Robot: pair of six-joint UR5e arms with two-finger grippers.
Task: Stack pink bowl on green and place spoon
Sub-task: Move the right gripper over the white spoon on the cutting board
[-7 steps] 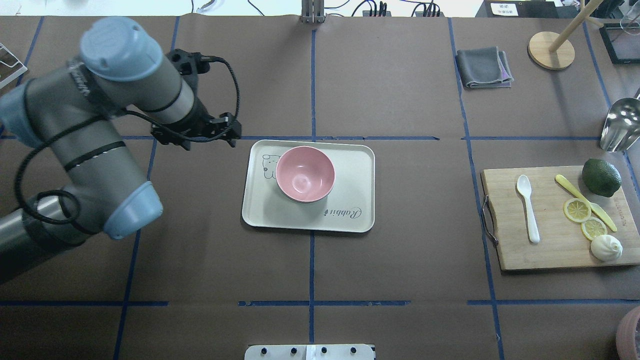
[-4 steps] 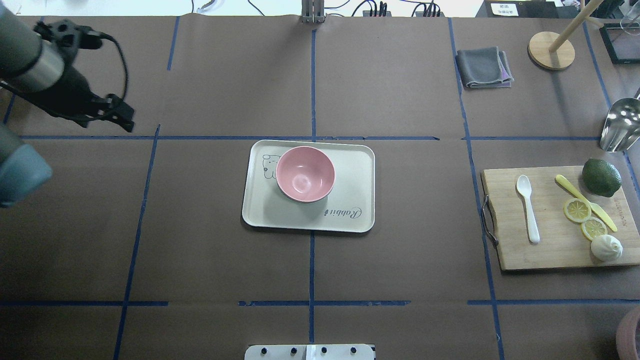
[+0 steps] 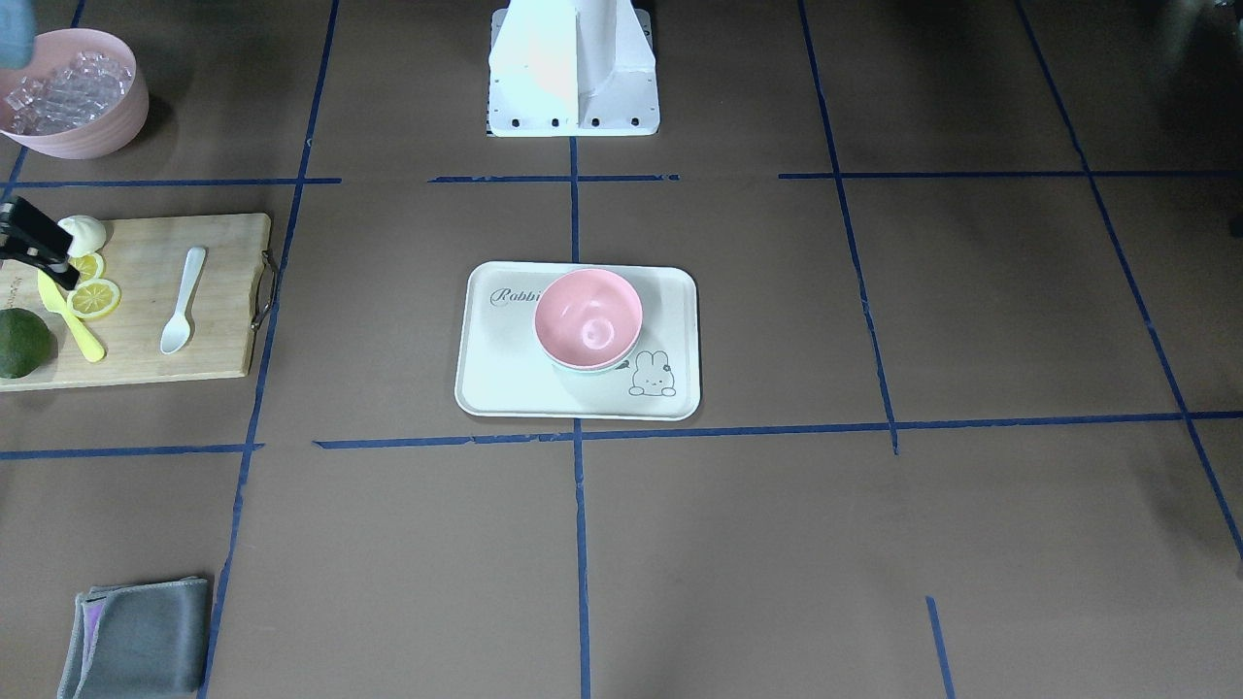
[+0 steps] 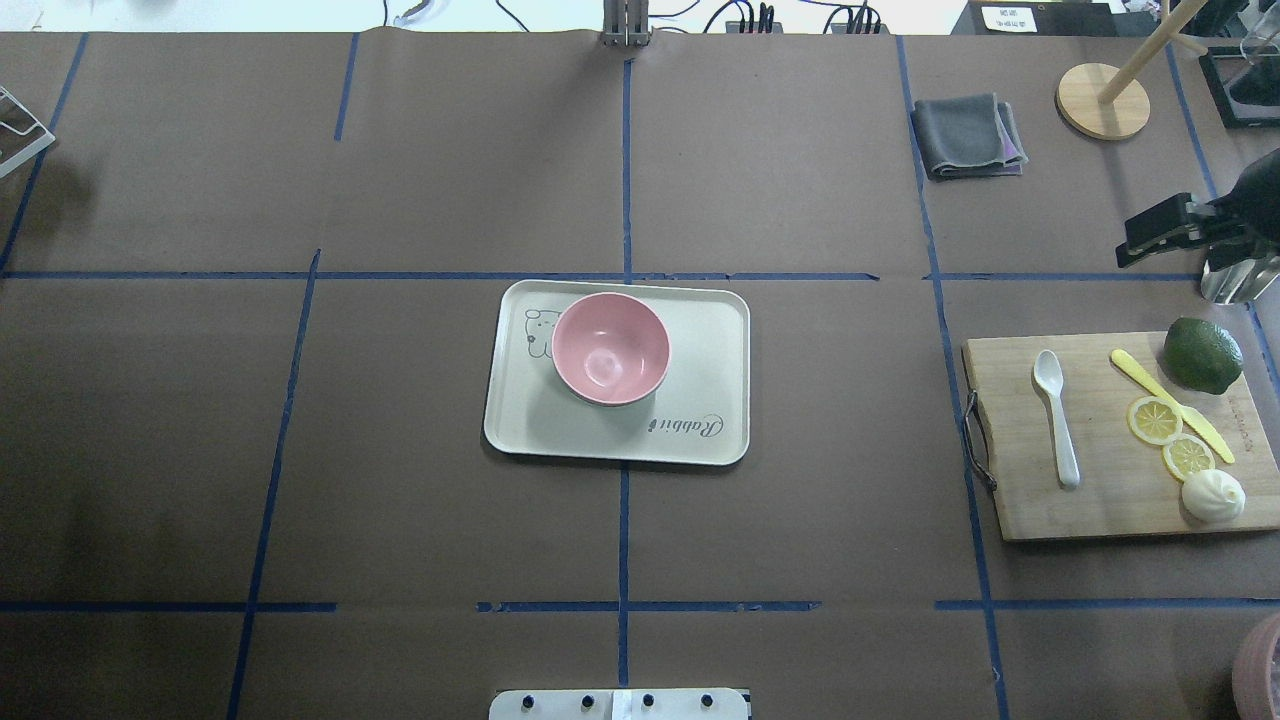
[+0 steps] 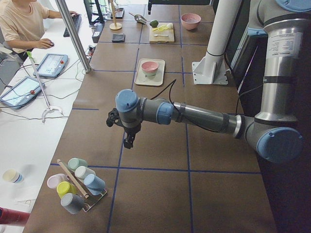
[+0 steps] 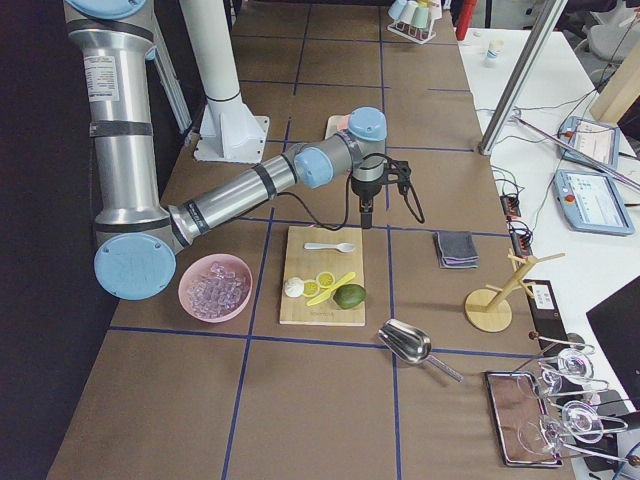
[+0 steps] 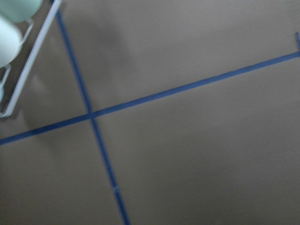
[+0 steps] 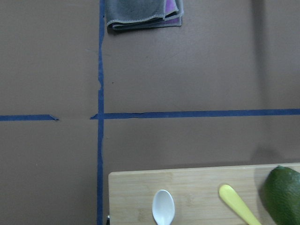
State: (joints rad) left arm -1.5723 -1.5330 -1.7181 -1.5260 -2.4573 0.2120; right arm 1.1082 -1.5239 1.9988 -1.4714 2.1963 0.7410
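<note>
White spoon [image 4: 1058,420] lying flat on cutting board [image 4: 1100,515], right of overhead frame. Probably light, stiff, slick plastic; best pinched across the slim handle. Right gripper [image 4: 1150,240] hovering above, at the right edge; jaws fully open. Pink bowl [image 4: 610,347] centre frame on tray [image 4: 700,435].

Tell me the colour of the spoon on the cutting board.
The spoon is white; the overhead exterior view shows it best.

Cutting board [image 4: 1020,500] at right edge: spoon [image 4: 1056,415] left open on centre side; yellow knife [image 4: 1135,370], lemon slices [image 4: 1153,420], avocado [image 4: 1202,354] packed on edge side. Tray [image 4: 700,340] at centre, surrounded by bare table [image 4: 400,450].
</note>
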